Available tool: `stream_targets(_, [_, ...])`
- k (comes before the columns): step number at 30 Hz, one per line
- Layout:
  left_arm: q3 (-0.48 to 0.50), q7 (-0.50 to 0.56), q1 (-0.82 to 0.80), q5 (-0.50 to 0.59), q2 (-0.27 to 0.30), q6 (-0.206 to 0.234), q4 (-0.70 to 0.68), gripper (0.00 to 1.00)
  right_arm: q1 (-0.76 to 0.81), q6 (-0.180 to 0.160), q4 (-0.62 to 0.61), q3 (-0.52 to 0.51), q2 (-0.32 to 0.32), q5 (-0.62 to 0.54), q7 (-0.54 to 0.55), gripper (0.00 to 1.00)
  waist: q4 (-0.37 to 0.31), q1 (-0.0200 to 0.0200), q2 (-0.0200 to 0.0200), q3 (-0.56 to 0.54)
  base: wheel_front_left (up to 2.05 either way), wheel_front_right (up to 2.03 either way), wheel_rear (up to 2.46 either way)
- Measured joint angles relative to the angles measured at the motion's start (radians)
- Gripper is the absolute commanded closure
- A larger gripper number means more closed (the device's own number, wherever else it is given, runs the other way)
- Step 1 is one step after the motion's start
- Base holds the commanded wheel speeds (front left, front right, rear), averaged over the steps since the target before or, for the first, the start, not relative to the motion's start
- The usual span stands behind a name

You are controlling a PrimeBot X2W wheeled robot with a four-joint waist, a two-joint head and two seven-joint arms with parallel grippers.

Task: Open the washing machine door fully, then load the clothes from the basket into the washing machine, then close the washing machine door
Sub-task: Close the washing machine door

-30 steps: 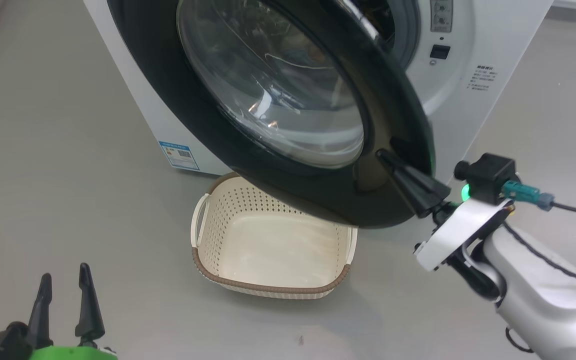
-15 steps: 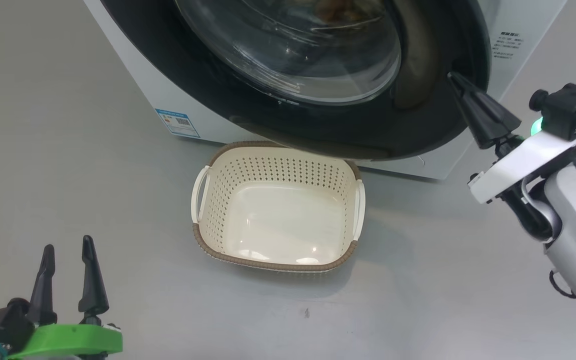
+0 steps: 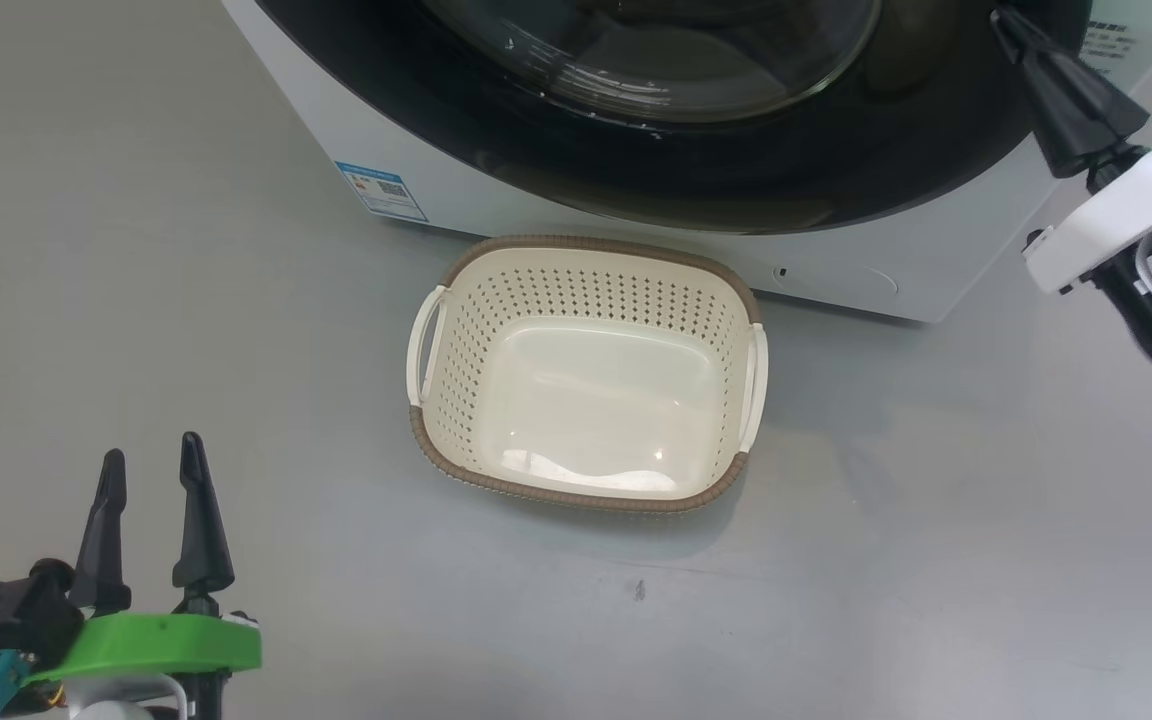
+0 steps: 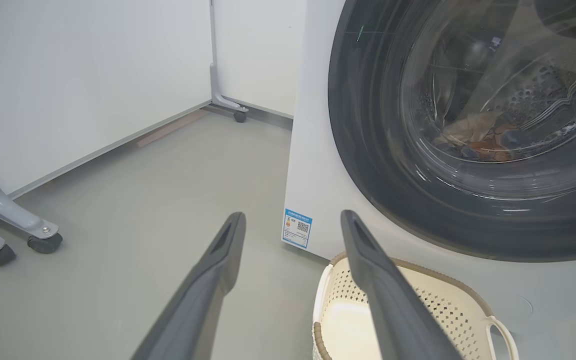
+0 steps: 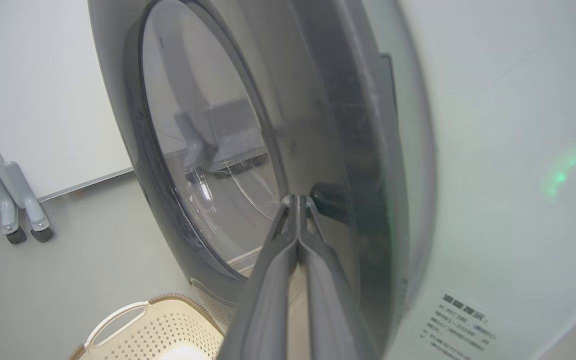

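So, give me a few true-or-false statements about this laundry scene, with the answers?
1. The basket is empty: true.
2. The left gripper holds clothing: false, it is open and empty.
3. The clothes lie inside, behind the washing machine door: true.
4. The right gripper is spread wide: false, its fingers are pressed together at the door's rim.
5. The basket stands on top of the machine: false, it sits on the floor before the washing machine.

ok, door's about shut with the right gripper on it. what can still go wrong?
1. The shut right gripper has bare tips against the glossy rim of the washing machine door; they could skid off.
2. Latching can't be told from here; the door might spring back.
3. The basket sits just below the door, so a low retreat could knock it.
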Motion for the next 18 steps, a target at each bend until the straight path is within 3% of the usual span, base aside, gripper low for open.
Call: stream_targets(18, [0.029, -0.003, -0.017, -0.002, -0.005, 0.000, 0.016, 0.00, -0.065, 0.010, 0.115, 0.033, 0.018, 0.021, 0.001, 1.00, 0.024, 0.0000, 0.0000, 0.008, 0.00, 0.00, 0.00])
